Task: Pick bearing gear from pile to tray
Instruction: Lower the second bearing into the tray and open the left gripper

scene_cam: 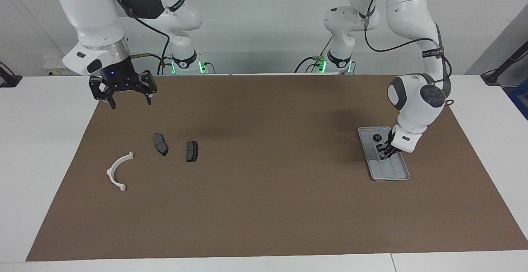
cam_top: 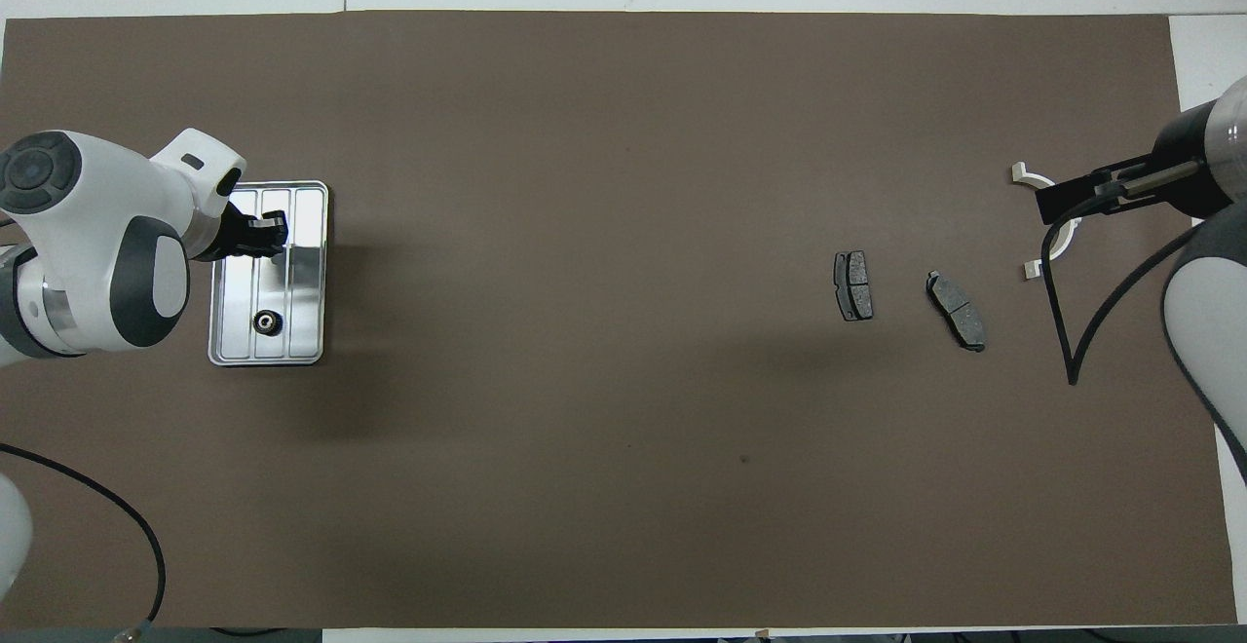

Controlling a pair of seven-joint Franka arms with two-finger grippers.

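Note:
The silver tray (scene_cam: 394, 171) (cam_top: 304, 307) lies toward the left arm's end of the mat. One small black bearing gear (scene_cam: 376, 137) (cam_top: 263, 321) rests in it, at the end nearer the robots. My left gripper (scene_cam: 384, 152) (cam_top: 268, 232) hangs low over the tray's middle, shut; whether anything sits between its tips I cannot tell. The pile is a white half-ring bracket (scene_cam: 119, 171) (cam_top: 1069, 234) and two dark brake pads (scene_cam: 160, 144) (scene_cam: 192, 151) (cam_top: 853, 284) (cam_top: 957, 310). My right gripper (scene_cam: 128, 99) (cam_top: 1072, 200) hovers open and empty above the pile.
A brown mat (scene_cam: 264, 206) covers most of the white table. A black cable (cam_top: 1072, 331) loops down from the right arm beside the bracket. The right arm's hand covers part of the bracket in the overhead view.

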